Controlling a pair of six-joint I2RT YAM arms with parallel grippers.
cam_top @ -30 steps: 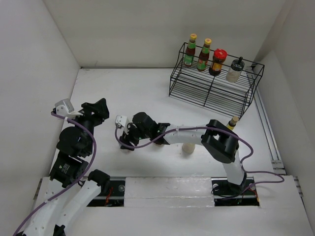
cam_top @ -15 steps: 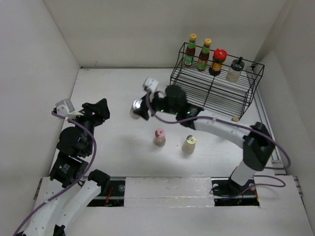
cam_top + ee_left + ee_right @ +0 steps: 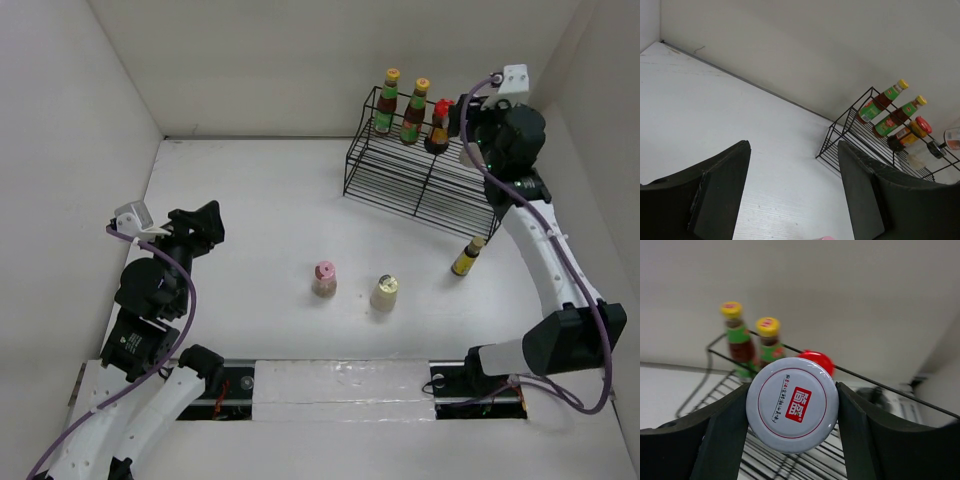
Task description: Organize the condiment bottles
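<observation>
Right end effector clamped on white-lidded jar, lid facing its wrist camera, held at rack top shelf just beside red-lidded jar; left end effector apart, empty, well away.

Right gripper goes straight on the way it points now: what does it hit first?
The right gripper, shut on the white-lidded jar, aims at the black wire rack. The red-lidded jar shows behind the held jar, so probably that first, or the rack's rail; depth is unclear.
</observation>
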